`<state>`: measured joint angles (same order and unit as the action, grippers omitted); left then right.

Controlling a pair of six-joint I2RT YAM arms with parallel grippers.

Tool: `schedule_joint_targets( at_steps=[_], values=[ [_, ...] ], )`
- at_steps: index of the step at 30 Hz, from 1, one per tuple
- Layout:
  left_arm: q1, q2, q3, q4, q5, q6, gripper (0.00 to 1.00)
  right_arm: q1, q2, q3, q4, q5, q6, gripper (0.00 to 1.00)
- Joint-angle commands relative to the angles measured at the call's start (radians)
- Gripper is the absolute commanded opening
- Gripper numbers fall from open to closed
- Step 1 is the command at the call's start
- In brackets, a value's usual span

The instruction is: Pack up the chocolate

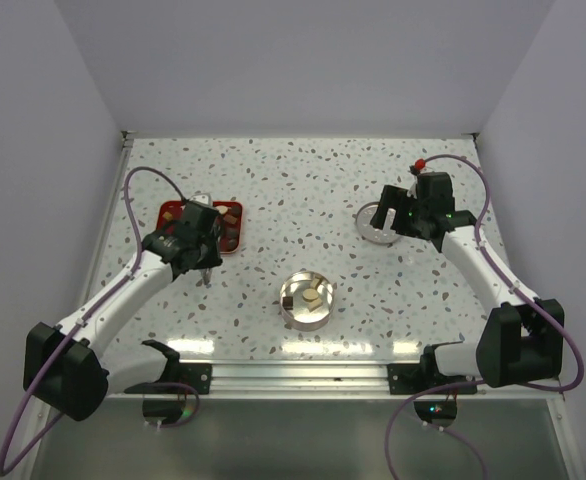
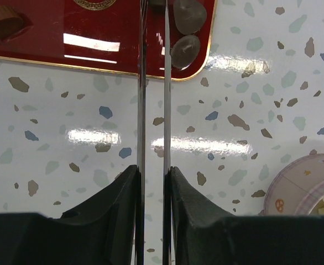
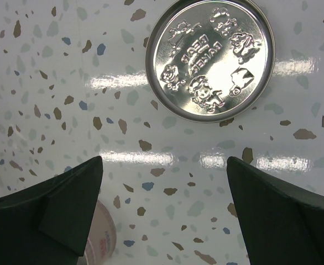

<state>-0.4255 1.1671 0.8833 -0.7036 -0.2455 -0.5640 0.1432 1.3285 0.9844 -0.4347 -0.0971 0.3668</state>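
Speckled counter: my left fingers pinch tweezers, tips over tray, to lift chocolate; right fingers wide over 1 lid, probably for capping.

Top camera overlooks the whole table; wrist cameras look closely down, seemingly sharing the tin.

Looking down now on a table with a glossy white top, flecked all over in brown, grey and blue. Plain pale walls box it in on three sides: back wall, left wall, right wall. A metal rail runs along the near edge, with a dull grey panel below it. Up close, bright streaks of light gleam off the tabletop, soft-edged and white.
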Motion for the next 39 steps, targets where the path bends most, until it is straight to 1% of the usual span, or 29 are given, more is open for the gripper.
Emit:
schedule_joint_targets(
  at_steps=[1,8,15,19,21,25,26,28,33,39],
  values=[
    [0.01,-0.015,0.023,0.049,0.008,0.029,0.27,-0.002,-0.018,0.008,-0.002,-0.007,-0.003,0.97],
    [0.01,-0.063,0.109,-0.036,0.006,0.052,0.25,-0.002,-0.017,0.011,-0.003,-0.007,-0.003,0.97],
    [0.01,-0.139,0.109,-0.106,0.034,0.072,0.24,-0.002,-0.006,0.02,-0.001,-0.013,-0.003,0.97],
    [0.007,-0.207,0.08,-0.094,0.126,0.098,0.23,-0.002,0.0,0.025,-0.001,-0.016,0.0,0.97],
    [-0.007,-0.224,0.08,-0.103,0.146,0.101,0.22,-0.002,0.008,0.03,-0.001,-0.019,-0.002,0.97],
    [-0.097,-0.242,0.098,-0.125,0.112,0.082,0.22,-0.001,0.021,0.039,0.004,-0.024,0.006,0.97],
    [-0.152,-0.244,0.1,-0.122,0.109,0.055,0.22,-0.001,0.026,0.042,0.005,-0.027,0.009,0.97],
    [-0.22,-0.236,0.101,-0.103,0.115,0.018,0.22,-0.002,0.035,0.051,0.01,-0.032,0.015,0.97],
    [-0.311,-0.227,0.144,-0.126,0.084,0.001,0.22,-0.001,0.038,0.066,0.002,-0.03,0.012,0.97],
    [-0.398,-0.222,0.203,-0.189,0.104,0.0,0.22,-0.002,0.034,0.073,-0.009,-0.018,0.008,0.97]
  ],
)
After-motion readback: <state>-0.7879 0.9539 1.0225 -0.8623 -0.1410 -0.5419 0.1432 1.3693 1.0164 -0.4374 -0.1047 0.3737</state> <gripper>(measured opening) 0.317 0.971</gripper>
